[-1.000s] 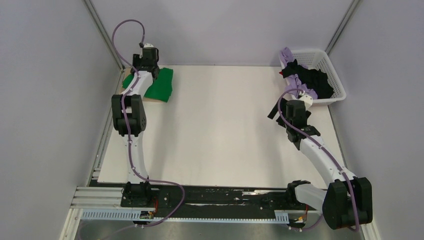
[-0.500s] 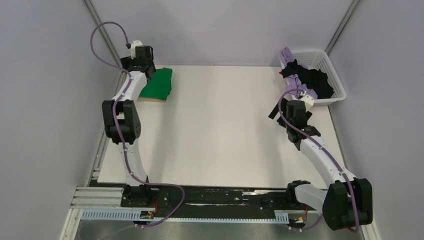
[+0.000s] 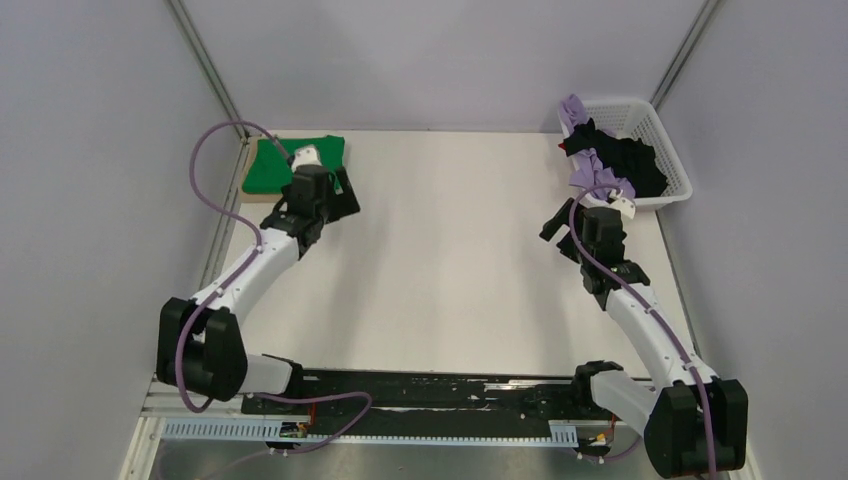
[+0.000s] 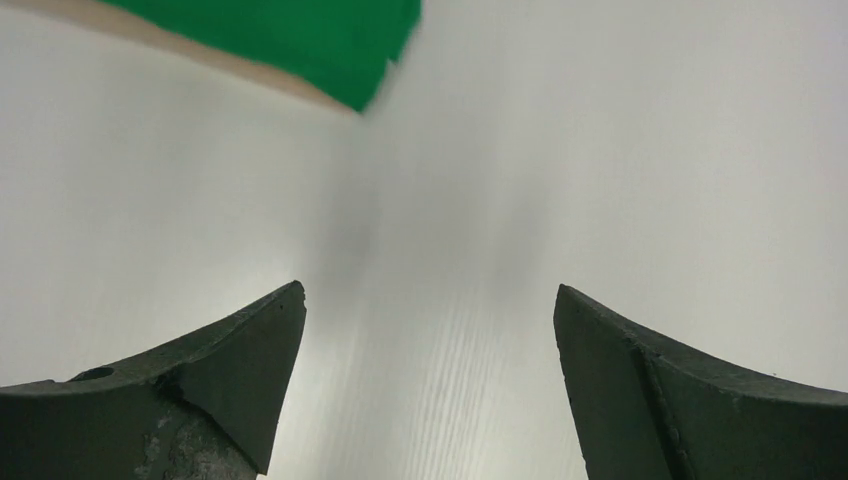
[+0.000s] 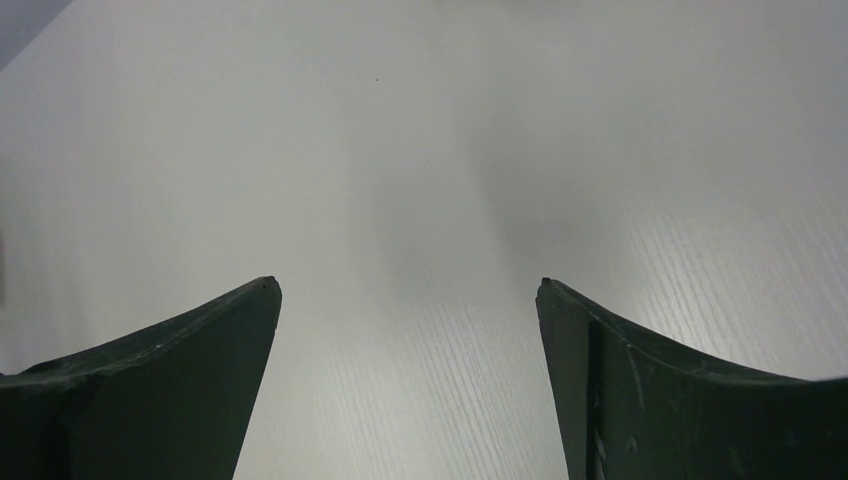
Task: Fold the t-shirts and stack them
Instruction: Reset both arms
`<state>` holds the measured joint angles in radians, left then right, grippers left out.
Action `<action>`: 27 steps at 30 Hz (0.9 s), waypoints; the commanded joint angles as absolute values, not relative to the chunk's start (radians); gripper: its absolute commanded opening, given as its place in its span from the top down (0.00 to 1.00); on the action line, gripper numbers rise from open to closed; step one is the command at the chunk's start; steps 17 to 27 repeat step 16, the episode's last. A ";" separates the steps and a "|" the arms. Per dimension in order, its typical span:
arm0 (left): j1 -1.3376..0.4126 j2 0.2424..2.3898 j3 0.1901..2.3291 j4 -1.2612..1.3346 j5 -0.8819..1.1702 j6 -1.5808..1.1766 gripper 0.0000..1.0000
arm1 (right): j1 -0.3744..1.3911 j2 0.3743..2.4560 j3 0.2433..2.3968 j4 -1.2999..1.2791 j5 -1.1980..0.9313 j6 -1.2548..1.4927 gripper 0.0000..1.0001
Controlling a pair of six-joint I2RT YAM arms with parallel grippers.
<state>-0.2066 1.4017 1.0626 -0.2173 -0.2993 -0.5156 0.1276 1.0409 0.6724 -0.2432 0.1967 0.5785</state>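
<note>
white counter (image 3: 450,260); basket (image 3: 676,150) at its far right holds black and lilac tees (image 3: 630,162); green tee (image 3: 272,165) lies folded far left. left pincer (image 4: 425,300) and right pincer (image 5: 405,285) gape, empty. next grab: pinch one layer only, lift slowly

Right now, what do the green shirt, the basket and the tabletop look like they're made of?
The green shirt looks like soft matte fabric, probably cotton knit: folded, with limp edges. The basket looks like white moulded plastic, given its stiff lattice walls. The tabletop is a white matte board with fine parallel lines; laminate or fluted plastic, I can't tell.
</note>
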 commanded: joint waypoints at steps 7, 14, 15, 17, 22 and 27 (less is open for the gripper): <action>-0.294 1.116 0.822 -0.239 -0.205 -0.522 0.00 | 0.124 0.980 0.608 -0.233 0.113 0.673 0.00; -0.295 1.066 0.801 -0.251 -0.201 -0.518 0.00 | 0.123 0.983 0.599 -0.235 0.113 0.673 0.00; -0.295 1.063 0.804 -0.250 -0.204 -0.516 0.00 | 0.123 0.980 0.602 -0.235 0.111 0.669 0.00; -0.295 1.063 0.808 -0.248 -0.209 -0.511 0.00 | 0.122 0.974 0.605 -0.236 0.110 0.662 0.00; -0.295 1.063 0.808 -0.248 -0.209 -0.511 0.00 | 0.122 0.974 0.605 -0.236 0.110 0.662 0.00; -0.295 1.063 0.808 -0.248 -0.209 -0.511 0.00 | 0.122 0.974 0.605 -0.236 0.110 0.662 0.00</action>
